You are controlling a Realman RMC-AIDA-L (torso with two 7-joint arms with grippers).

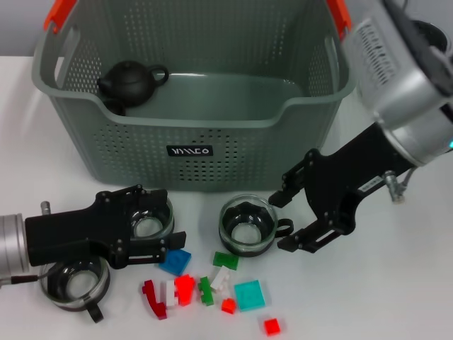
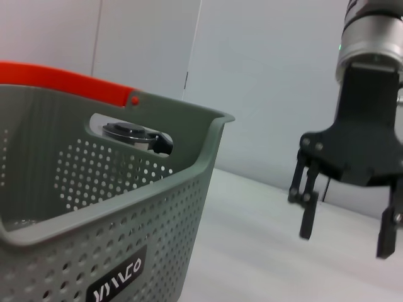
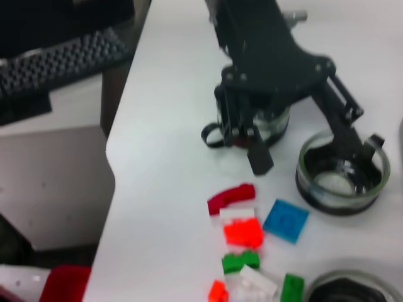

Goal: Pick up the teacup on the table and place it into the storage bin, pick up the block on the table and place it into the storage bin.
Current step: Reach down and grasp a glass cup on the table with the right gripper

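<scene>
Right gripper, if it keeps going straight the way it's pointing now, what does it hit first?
Probably the rightmost glass teacup: the right gripper, fingers open, points at its handle side. Height is unclear, so it might pass above.

**Hidden and cut-off parts**

The storage bin (image 1: 212, 142) loses its far rim at twelve o'clock past the head view's edge. The left gripper (image 1: 159, 237) covers most of one glass teacup (image 1: 152, 219). At nine o'clock, the left arm (image 1: 14, 248) is cut off. The label's (image 1: 189, 151) lettering cannot be read.
</scene>
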